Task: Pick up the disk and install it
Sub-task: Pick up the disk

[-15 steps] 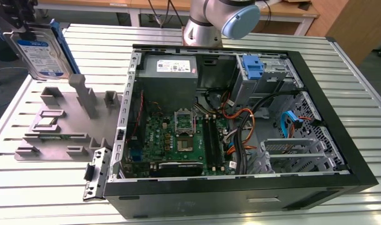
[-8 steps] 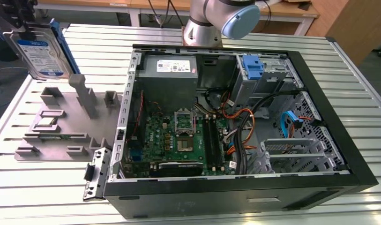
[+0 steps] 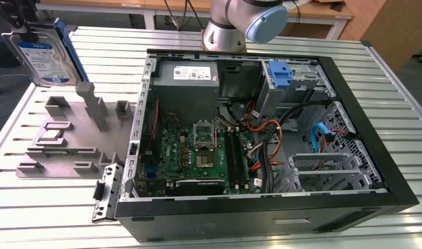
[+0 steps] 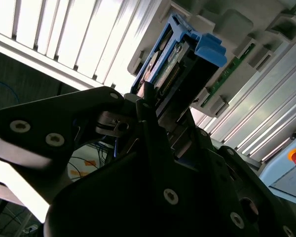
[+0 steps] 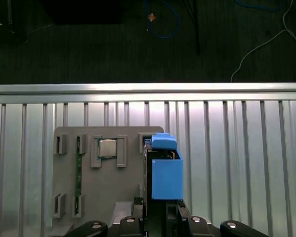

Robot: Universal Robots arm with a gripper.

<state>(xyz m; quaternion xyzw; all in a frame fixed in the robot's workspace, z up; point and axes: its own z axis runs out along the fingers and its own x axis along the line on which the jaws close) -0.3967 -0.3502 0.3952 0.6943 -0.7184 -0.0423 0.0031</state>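
Exterior view: high, off table (image 3: 44, 207), facing down at slant, far enough back to take in whole open computer case (image 3: 377, 155). Grey tray (image 3: 65, 150) at exterior view's left, arm base (image 3: 225, 33) on far side.
First wrist view: above tray, facing straight down, middling near. Floor (image 5: 89, 39) past table edge.
Second wrist view: very near, tilted, sighting along gripper (image 4: 150, 106) to disk (image 4: 170, 59).
All three share disk, tray, slatted table.

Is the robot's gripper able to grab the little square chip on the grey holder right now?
Probably not. The gripper has its fingers shut on the disk above the grey holder, so nothing is free to pinch the square chip, though it lies uncovered.
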